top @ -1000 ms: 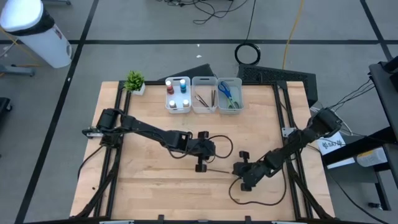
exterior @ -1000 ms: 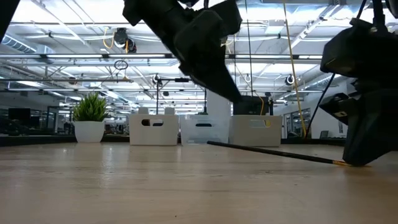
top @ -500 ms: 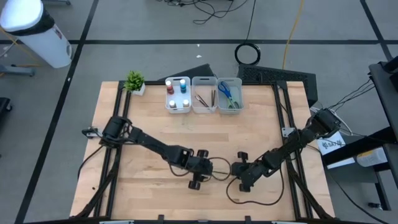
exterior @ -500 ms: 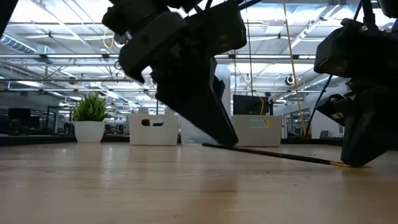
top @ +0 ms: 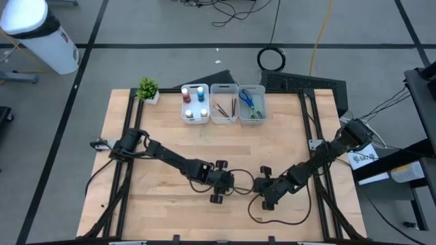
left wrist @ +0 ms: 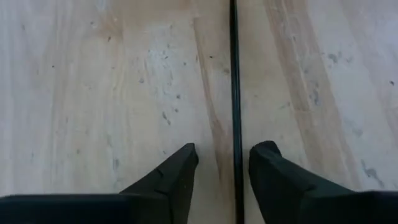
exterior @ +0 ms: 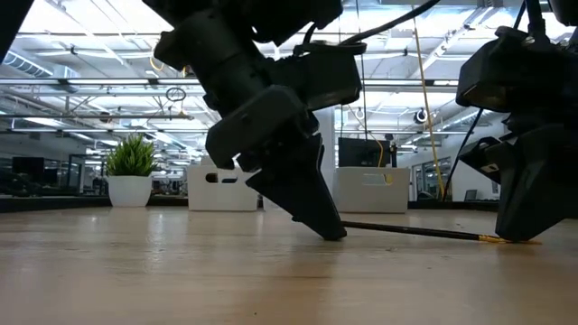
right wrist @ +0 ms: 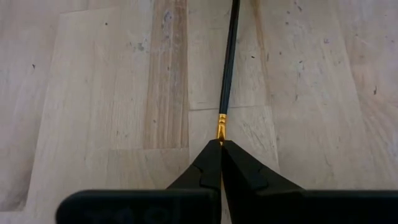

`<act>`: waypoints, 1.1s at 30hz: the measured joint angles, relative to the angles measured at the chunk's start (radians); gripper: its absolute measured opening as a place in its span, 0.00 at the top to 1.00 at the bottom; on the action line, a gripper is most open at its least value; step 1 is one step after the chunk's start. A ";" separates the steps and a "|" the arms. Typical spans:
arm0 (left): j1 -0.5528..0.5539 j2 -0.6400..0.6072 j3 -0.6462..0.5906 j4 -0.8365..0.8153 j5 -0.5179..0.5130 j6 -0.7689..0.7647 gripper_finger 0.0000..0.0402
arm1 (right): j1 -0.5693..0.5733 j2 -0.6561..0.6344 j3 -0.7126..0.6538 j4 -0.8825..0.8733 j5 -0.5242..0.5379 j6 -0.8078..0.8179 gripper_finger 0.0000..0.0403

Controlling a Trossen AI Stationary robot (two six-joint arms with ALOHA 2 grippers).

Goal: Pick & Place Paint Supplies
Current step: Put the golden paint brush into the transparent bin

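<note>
A thin dark brush with a gold ferrule lies on the wood between my two grippers; it also shows in the low view. My right gripper is shut on its ferrule end, a little to the near side of the table's middle. My left gripper is open, pointing down at the table. Its fingers stand either side of the brush's handle, which runs closer to one finger. Whether it touches the handle does not show. My right gripper pinches the brush by its end just past the gold ferrule, only at the fingertips, with the fingers along the brush's length. The fingers slant down to the table. The handle runs away from them over the wood toward my left gripper.
Three whitish bins stand in a row at the far edge: one with paint bottles, one with brushes, one with scissors. A small potted plant stands left of them. Bare wood lies between the bins and the grippers.
My left gripper has moved toward the table's near edge and come down onto the wood, ending with its open fingers either side of the brush's handle. The right gripper and the brush have kept still.
</note>
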 joint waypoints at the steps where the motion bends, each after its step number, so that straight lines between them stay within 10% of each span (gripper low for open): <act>1: 0.000 0.001 0.000 0.001 -0.001 0.007 0.63 | 0.000 0.000 0.000 0.000 0.000 0.000 1.00; 7: 0.012 0.002 -0.001 -0.036 0.088 0.069 0.95 | 0.000 0.000 0.000 0.000 0.000 -0.001 1.00; 17: -0.001 -0.022 -0.003 -0.059 0.061 0.071 0.97 | 0.001 -0.038 -0.001 0.063 0.063 -0.035 1.00; 33: 0.084 -0.382 -0.006 -0.208 -0.274 0.008 0.97 | 0.044 -0.544 -0.030 0.040 0.411 -0.263 1.00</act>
